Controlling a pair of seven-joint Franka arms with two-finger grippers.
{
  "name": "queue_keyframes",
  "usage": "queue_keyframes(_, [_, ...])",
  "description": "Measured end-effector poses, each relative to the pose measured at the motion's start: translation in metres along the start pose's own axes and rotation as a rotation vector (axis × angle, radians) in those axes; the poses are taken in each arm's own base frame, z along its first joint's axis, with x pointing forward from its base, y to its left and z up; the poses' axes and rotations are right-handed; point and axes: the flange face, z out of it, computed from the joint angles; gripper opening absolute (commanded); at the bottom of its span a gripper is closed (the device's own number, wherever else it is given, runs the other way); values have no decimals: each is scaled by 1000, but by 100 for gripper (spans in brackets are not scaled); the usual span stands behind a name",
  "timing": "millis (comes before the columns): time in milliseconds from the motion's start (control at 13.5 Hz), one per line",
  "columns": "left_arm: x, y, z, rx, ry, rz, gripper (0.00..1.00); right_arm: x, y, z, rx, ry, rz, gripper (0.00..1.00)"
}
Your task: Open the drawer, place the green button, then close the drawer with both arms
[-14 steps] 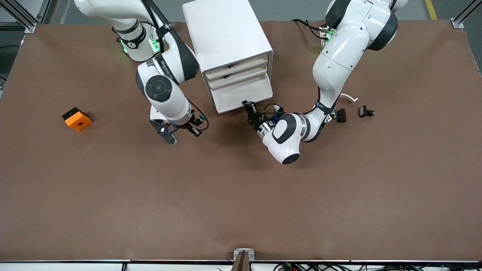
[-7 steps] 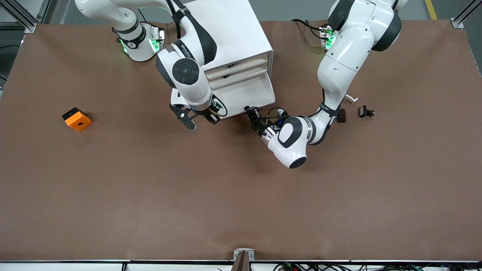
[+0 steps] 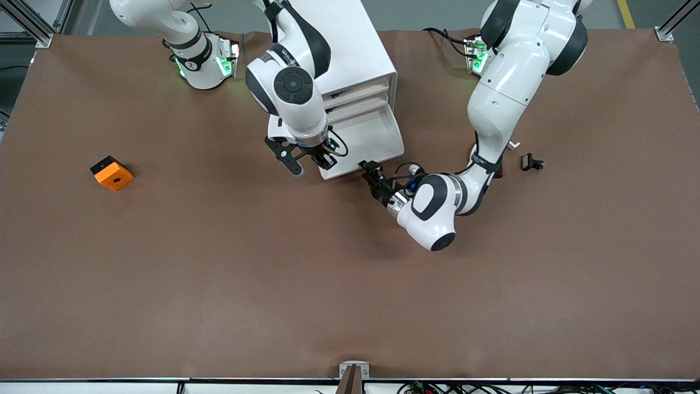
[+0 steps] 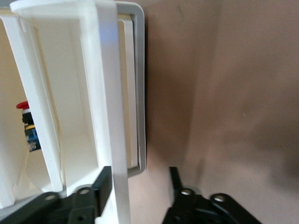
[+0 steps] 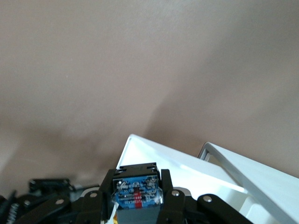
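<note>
Button [image 5: 136, 193] in right hand [image 3: 326, 159] over open drawer [image 3: 377, 149].

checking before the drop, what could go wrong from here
1. The right end effector holds the button over the drawer near its corner, not its middle; released here it may hit the rim and fall onto the table.
2. The left end effector is open astride the drawer's front wall; pulling away could snag and shift the drawer.

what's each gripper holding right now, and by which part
Right gripper is shut on the button, pinching its blocky body. Left gripper holds nothing; its open jaws straddle the drawer front.
</note>
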Motion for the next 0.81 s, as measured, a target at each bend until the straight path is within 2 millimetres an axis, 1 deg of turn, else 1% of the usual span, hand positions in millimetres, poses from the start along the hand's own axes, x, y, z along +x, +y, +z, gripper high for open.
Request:
queue_keyframes(148, [-10,-7,-18,-25,-25,28,100,-10,-4,6,-3,2,-16,0])
queue_keyframes(296, [-13,-9,-39,-47,-51,48,100,-22,-9,11,-3,4,-34,0])
queue_keyframes(370, [-10,-7,-53,-60,-66,67,100,-28,-12,14,-3,5,-43,0])
queue_keyframes(518, [-1,-7,-89,-99,-78,142,100,-42,-18,23,-8,12,-67,0])
queue_keyframes(665, [10,-18,-123,-150,-56,218,100,-57,-22,36,-20,20,-94,0])
queue_keyframes(813, [16,-31,-153,-210,-44,284,100,-70,-25,50,-22,24,-113,0])
